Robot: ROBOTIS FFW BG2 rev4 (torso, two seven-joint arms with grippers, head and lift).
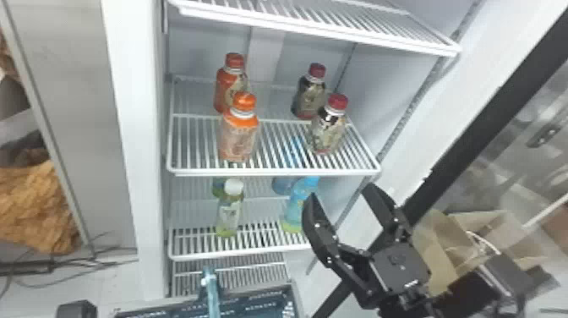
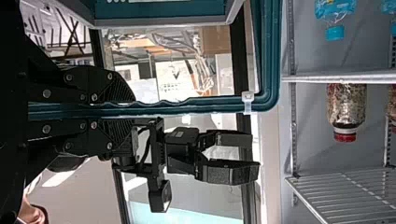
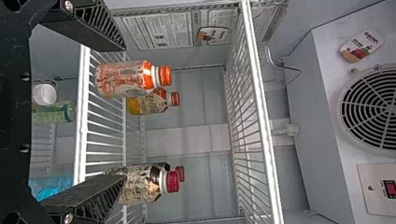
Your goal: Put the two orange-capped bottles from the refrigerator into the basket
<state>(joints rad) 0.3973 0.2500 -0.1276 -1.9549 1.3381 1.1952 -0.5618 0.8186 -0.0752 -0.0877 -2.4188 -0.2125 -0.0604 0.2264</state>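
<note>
The two orange-capped bottles stood upright on the refrigerator's middle shelf (image 1: 274, 172), toward its left side: the front orange-capped bottle (image 1: 238, 137) close to the shelf's front edge, the rear orange-capped bottle (image 1: 223, 89) behind it. On the right part of that shelf stood a front red-capped bottle (image 1: 327, 133) and a rear red-capped bottle (image 1: 309, 99). The right gripper (image 1: 341, 193) was below the shelf's right front corner in the head view, its fingers spread wide with nothing between them. Beneath the shelf, on the lower shelf (image 1: 186, 256), a white-capped bottle (image 1: 229, 213) stood on the left and a blue bottle (image 1: 301, 201) on the right. The upper shelf (image 1: 304, 23) hung above. Outside the refrigerator, lower than the middle shelf, was the basket (image 2: 272, 56); the left gripper (image 2: 133, 109) had its fingers closed on the teal rim. An open cardboard box (image 1: 435, 249) lay beyond the shelf's right side.
</note>
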